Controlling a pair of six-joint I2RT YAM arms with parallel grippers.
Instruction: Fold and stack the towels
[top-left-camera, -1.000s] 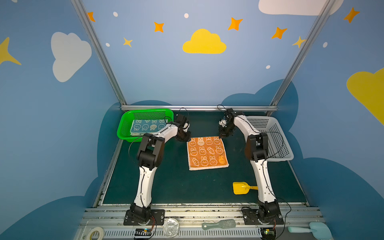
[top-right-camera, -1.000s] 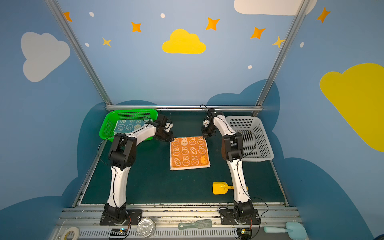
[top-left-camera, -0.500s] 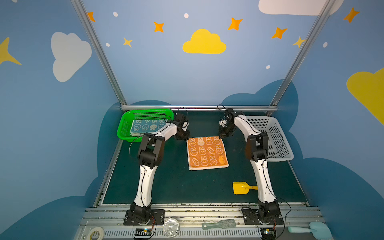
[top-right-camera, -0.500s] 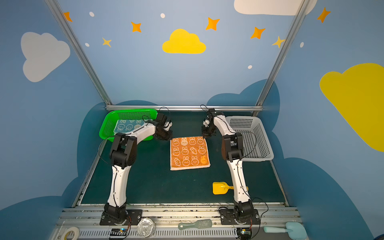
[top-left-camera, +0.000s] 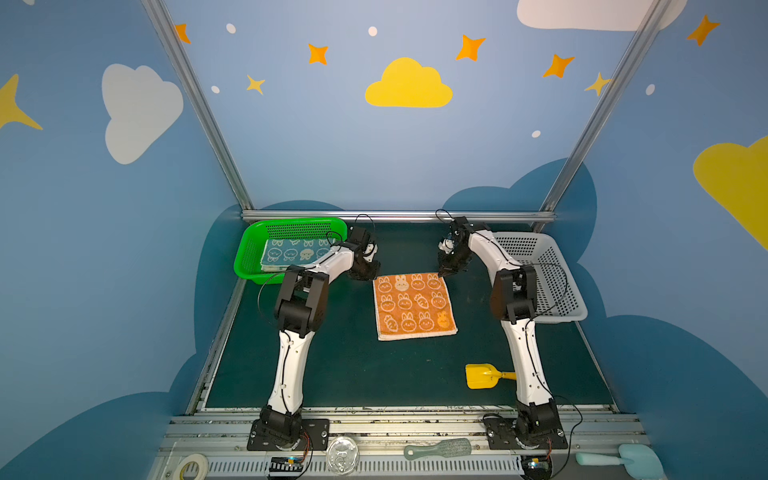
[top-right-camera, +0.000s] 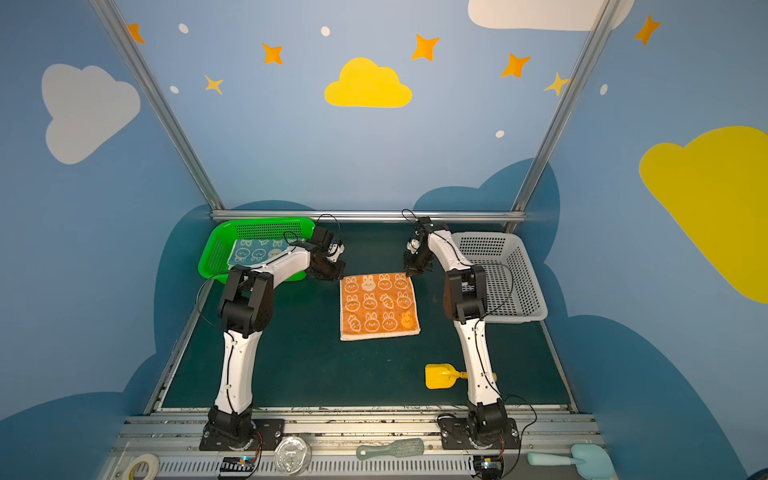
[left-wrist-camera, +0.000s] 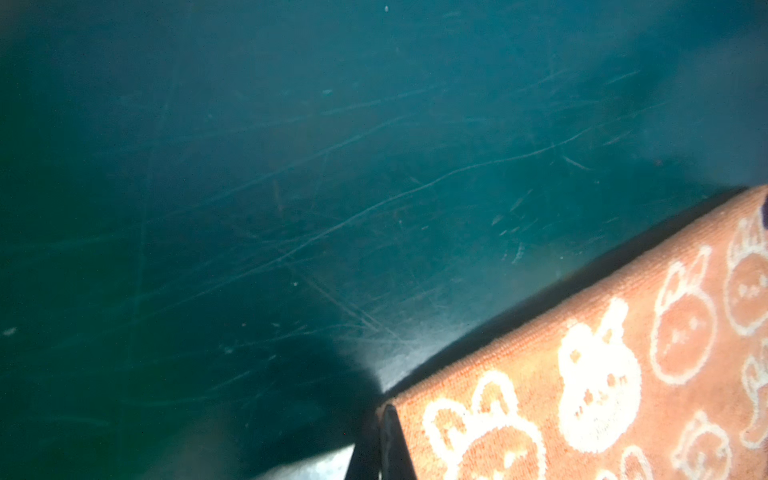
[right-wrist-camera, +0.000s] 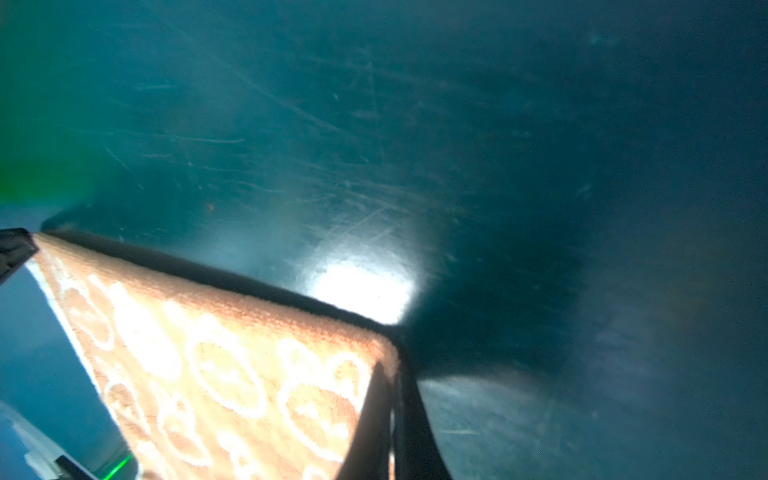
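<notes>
Evidently, the left gripper (top-left-camera: 371, 275) was clamped on one far corner of the orange rabbit towel (top-left-camera: 413, 305), and the right gripper (top-left-camera: 444, 273) was pinched on the other far corner. In each wrist view the corner was seen caught between closed fingers, with a dark shadow under the edge strung between the two grippers. The rest of the towel was spread flat on the green mat (top-left-camera: 353, 365), towards the arm bases. A folded blue towel (top-left-camera: 293, 252) was seen in the green basket (top-left-camera: 246, 266) just outboard of the left gripper
</notes>
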